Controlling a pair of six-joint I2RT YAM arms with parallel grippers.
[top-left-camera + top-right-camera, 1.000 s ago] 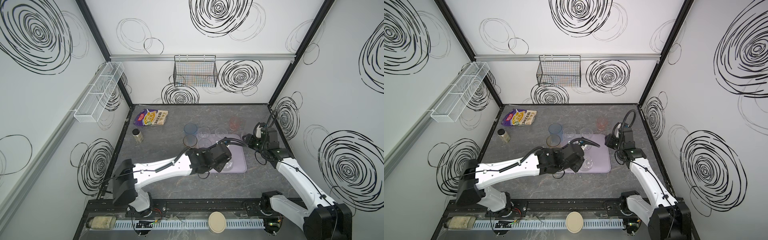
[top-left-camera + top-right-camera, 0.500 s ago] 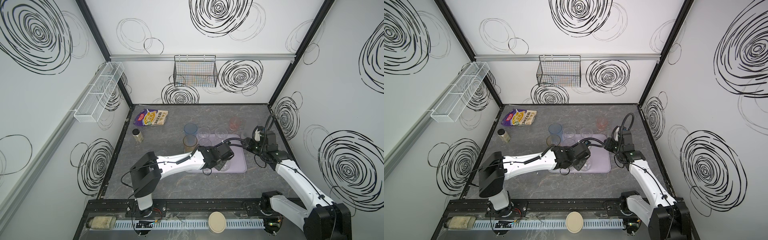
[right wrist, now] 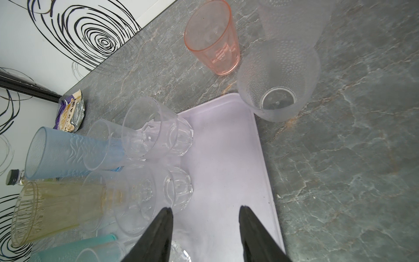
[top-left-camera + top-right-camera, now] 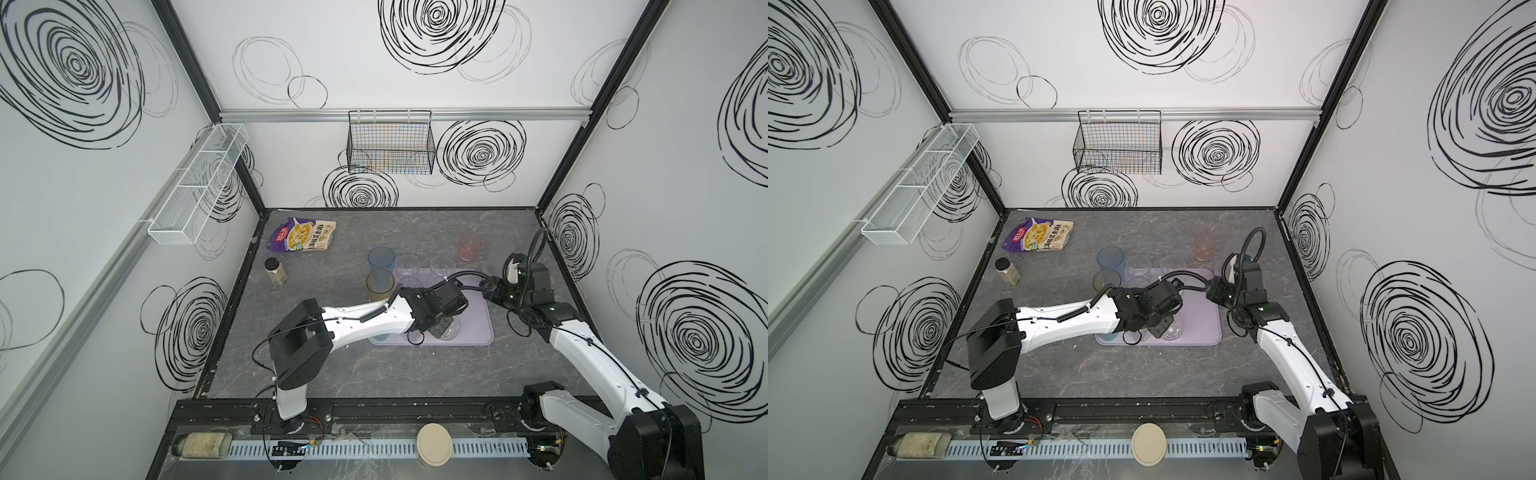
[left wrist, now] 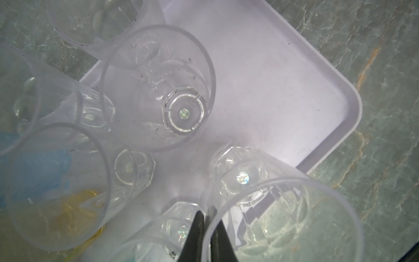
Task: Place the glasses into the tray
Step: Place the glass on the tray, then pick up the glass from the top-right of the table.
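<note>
Clear tumbler (image 5: 242, 179) sat near tray (image 5: 272, 90) edge, left gripper (image 5: 206, 215) pinching rim. I judged: release fully, lift straight, spare neighbouring glasses (image 5: 158, 90). Right gripper (image 3: 205, 208) gaped, empty.

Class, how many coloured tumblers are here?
4: blue tumbler and amber tumbler by the tray's left edge, pink tumbler beyond its far edge, teal tumbler under the left arm. More may be hidden.

We record bright, even light and faint shadows. Both top views stretch things toward the edges. Glints mark the clear plastic tumbler (image 5: 242, 177); its near rim blurs.
</note>
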